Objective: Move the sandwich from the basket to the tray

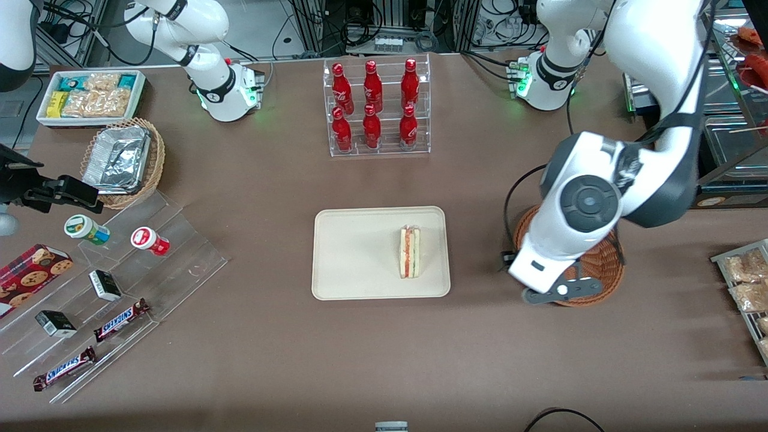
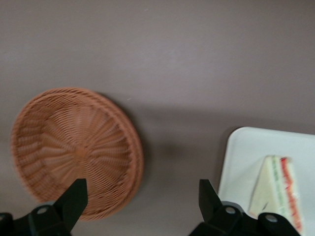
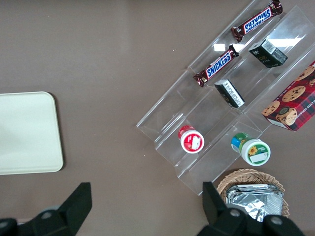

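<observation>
The sandwich [image 1: 410, 252] [image 2: 278, 189], a white-bread wedge with red and green layers, lies on the cream tray [image 1: 354, 252] [image 2: 246, 152], at the tray's side nearest the basket. The reddish-brown woven basket [image 1: 600, 264] [image 2: 74, 147] holds nothing and is partly covered in the front view by the working arm's wrist. My gripper [image 2: 142, 201] hangs open above the bare table between basket and tray, with nothing between its fingers. In the front view the arm hides the fingers.
A clear rack of red bottles [image 1: 376, 108] stands farther from the front camera than the tray. Toward the parked arm's end are a stepped acrylic shelf of snacks [image 1: 120, 282], a tan wicker basket with foil containers [image 1: 123, 159] and a white bin [image 1: 90, 96]. Snack packets [image 1: 747, 282] lie at the working arm's end.
</observation>
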Robot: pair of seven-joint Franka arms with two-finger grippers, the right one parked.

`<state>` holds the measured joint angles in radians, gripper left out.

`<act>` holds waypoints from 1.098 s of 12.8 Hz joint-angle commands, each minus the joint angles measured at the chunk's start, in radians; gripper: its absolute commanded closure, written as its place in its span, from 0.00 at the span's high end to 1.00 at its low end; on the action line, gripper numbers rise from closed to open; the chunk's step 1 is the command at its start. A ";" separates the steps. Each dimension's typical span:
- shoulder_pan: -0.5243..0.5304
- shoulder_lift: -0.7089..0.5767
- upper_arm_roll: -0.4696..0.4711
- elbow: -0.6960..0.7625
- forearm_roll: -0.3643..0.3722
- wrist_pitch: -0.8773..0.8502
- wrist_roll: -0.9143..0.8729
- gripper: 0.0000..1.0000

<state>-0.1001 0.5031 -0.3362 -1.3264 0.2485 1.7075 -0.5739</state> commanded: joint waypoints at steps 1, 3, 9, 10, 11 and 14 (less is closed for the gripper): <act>0.065 -0.087 -0.006 -0.025 -0.047 -0.092 0.086 1.00; 0.089 -0.196 0.029 -0.083 -0.083 -0.161 0.198 1.00; 0.028 -0.391 0.247 -0.106 -0.204 -0.391 0.331 1.00; 0.008 -0.437 0.284 -0.156 -0.212 -0.396 0.350 1.00; -0.001 -0.480 0.299 -0.213 -0.215 -0.391 0.361 1.00; -0.006 -0.543 0.302 -0.301 -0.215 -0.378 0.364 1.00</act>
